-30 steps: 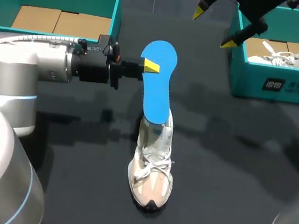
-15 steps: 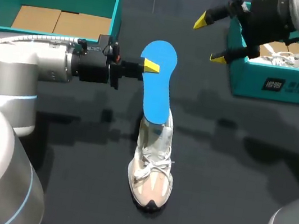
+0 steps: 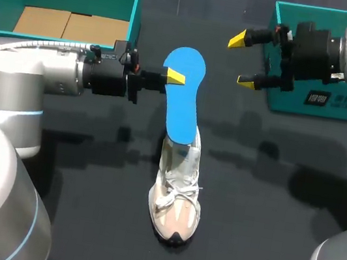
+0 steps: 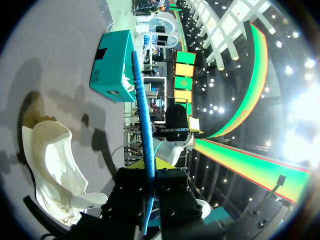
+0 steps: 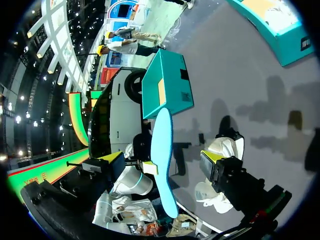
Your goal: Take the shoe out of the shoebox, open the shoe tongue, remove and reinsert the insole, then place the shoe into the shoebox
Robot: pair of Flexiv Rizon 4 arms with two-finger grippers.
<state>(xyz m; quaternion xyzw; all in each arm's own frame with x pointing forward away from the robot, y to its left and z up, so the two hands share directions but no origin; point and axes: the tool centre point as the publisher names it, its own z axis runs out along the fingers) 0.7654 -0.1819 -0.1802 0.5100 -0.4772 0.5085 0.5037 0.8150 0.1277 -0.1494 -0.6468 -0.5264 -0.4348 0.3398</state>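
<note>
A white and beige shoe [image 3: 175, 199] stands mid-table, toe toward the front edge. A blue insole [image 3: 182, 98] is held in the air above the shoe, clear of its opening. My left gripper [image 3: 174, 76] is shut on the insole's left edge near its far end. In the left wrist view the insole [image 4: 142, 120] runs edge-on between the fingers, with the shoe [image 4: 55, 167] beside it. My right gripper [image 3: 244, 61] hangs open to the right of the insole, apart from it. From the right wrist, the insole [image 5: 163, 135] is ahead between the wide fingers, and the shoe [image 5: 226, 147] is below it.
A teal box [image 3: 138, 12] with cardboard inside sits at the back left. A second teal shoebox [image 3: 290, 99] stands at the back right, largely covered by my right arm. Dark tabletop [image 3: 262, 236] stretches around the shoe.
My right arm has come down and turned so that its open gripper points left toward the insole. The left arm, insole and shoe have stayed still.
</note>
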